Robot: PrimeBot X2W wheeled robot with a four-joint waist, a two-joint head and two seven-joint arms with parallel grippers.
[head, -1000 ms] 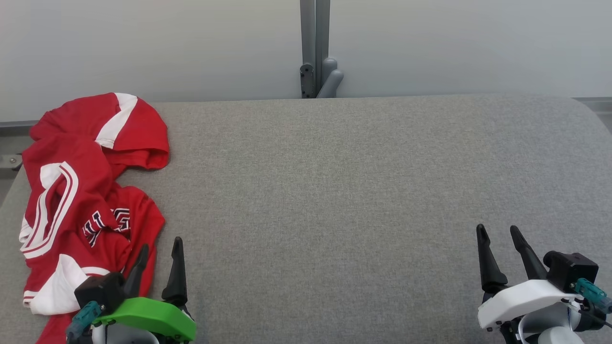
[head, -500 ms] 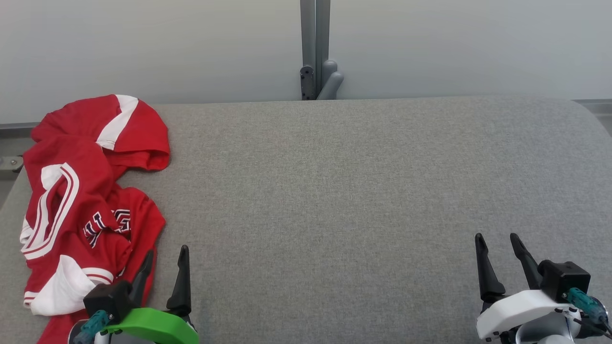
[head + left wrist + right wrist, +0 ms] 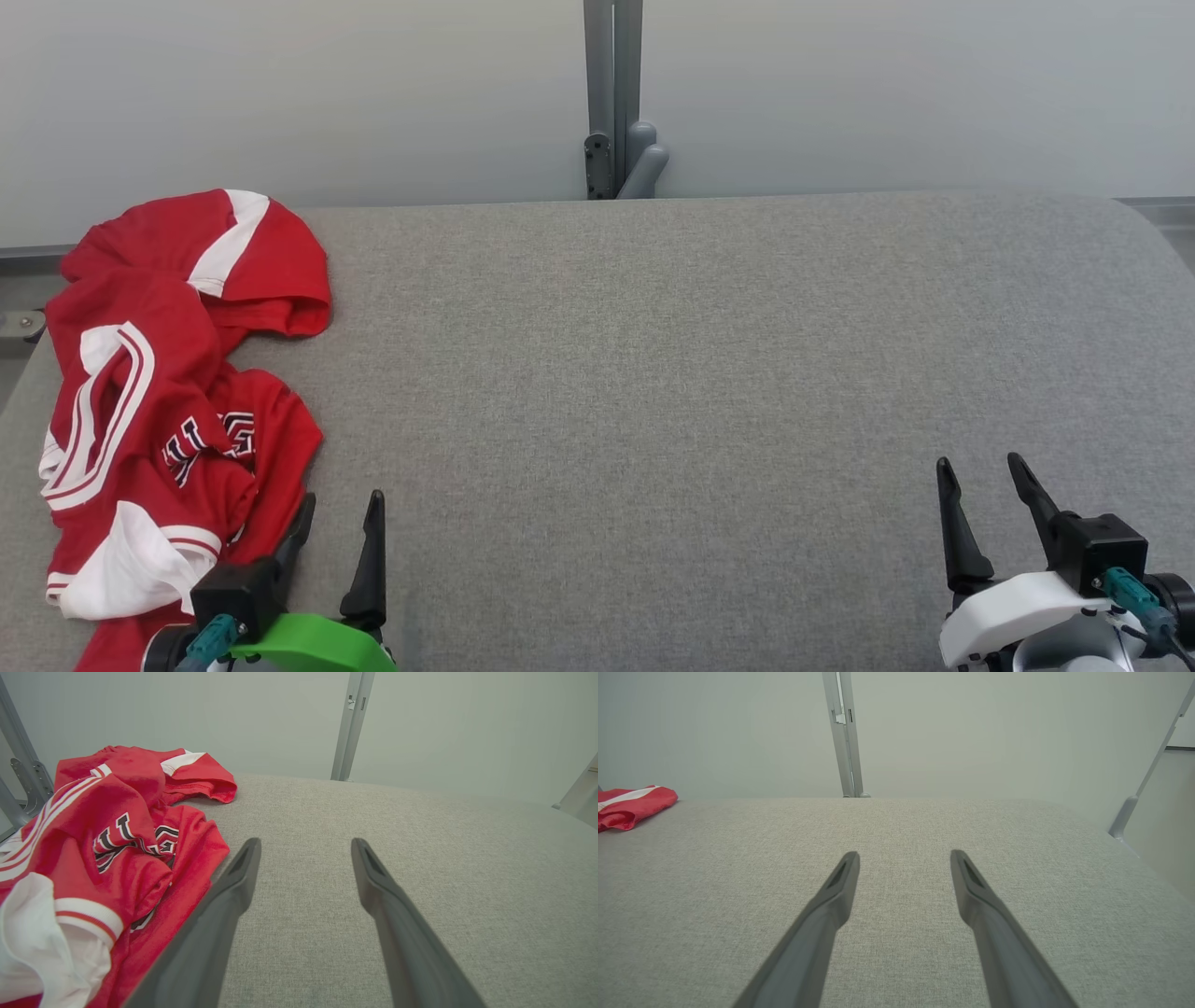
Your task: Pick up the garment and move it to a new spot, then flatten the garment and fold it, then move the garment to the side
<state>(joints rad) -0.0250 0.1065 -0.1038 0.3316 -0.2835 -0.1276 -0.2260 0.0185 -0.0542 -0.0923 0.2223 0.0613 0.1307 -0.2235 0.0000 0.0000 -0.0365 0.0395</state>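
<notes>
Head view looks down on a wide grey fabric tabletop (image 3: pixel 653 373) with a red garment (image 3: pixel 177 401) crumpled in a heap at the tabletop's left end, running from the far left corner almost to the near edge. The garment has white panels and white stripes, and part of some dark, white-edged lettering shows on a fold about halfway down the heap. The left fingers (image 3: pixel 369 551) rise at the tabletop's near edge on the left, spread apart and gripping nothing. The outer one overlaps the garment's near right border in this view, though I cannot tell whether it touches the cloth; the inner one stands over bare tabletop. The right fingers (image 3: pixel 954 523) stand at the near edge toward the tabletop's right end, also apart, well away from the garment. A grey post (image 3: pixel 613 93) rises against the pale wall (image 3: pixel 280 93) behind the middle of the tabletop's far edge. Left wrist view has the left fingers (image 3: pixel 229 900) parted above the tabletop, with the garment (image 3: pixel 93 835) lying just beside one of them. Right wrist view has the right fingers (image 3: pixel 829 905) parted over the tabletop, with a small red and white piece of the garment (image 3: pixel 630 802) at the tabletop's far left.
</notes>
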